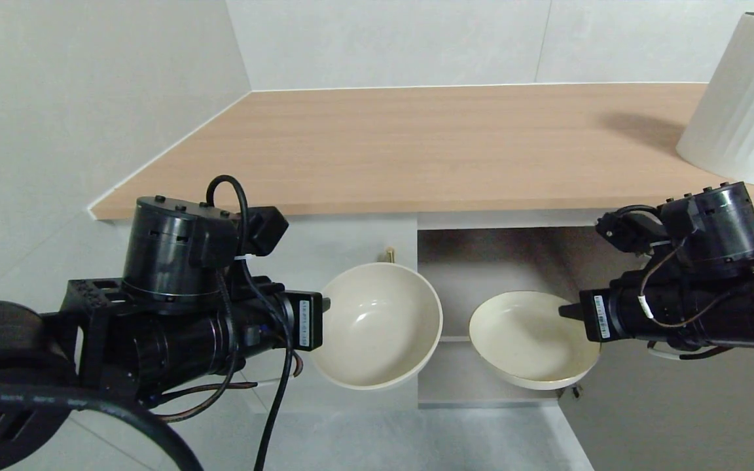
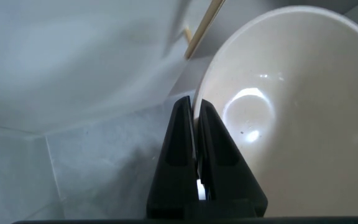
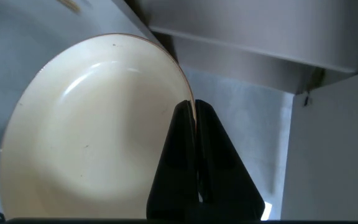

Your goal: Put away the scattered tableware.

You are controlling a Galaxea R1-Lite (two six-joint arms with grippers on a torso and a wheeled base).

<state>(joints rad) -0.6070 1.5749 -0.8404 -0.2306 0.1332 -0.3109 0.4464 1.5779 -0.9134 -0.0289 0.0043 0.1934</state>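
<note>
My left gripper (image 1: pixel 326 304) is shut on the rim of a deep cream bowl (image 1: pixel 377 324), which hangs in the air in front of the closed cabinet door (image 1: pixel 351 239). In the left wrist view the fingers (image 2: pixel 182 134) pinch the bowl (image 2: pixel 291 112) wall edge-on. My right gripper (image 1: pixel 563 311) is shut on the rim of a shallower cream plate (image 1: pixel 531 340), held before the open cabinet compartment (image 1: pixel 495 261). The right wrist view shows that gripper (image 3: pixel 194 112) clamped on the plate (image 3: pixel 92 130) edge. The two dishes hang side by side, a small gap apart.
A wooden countertop (image 1: pixel 429 144) runs above the cabinet, with a white ribbed lampshade (image 1: pixel 743 98) at its right end. The closed door carries a brass bar handle (image 1: pixel 389 252). A shelf edge (image 1: pixel 455 339) crosses the open compartment, whose door (image 1: pixel 678 405) is swung out to the right.
</note>
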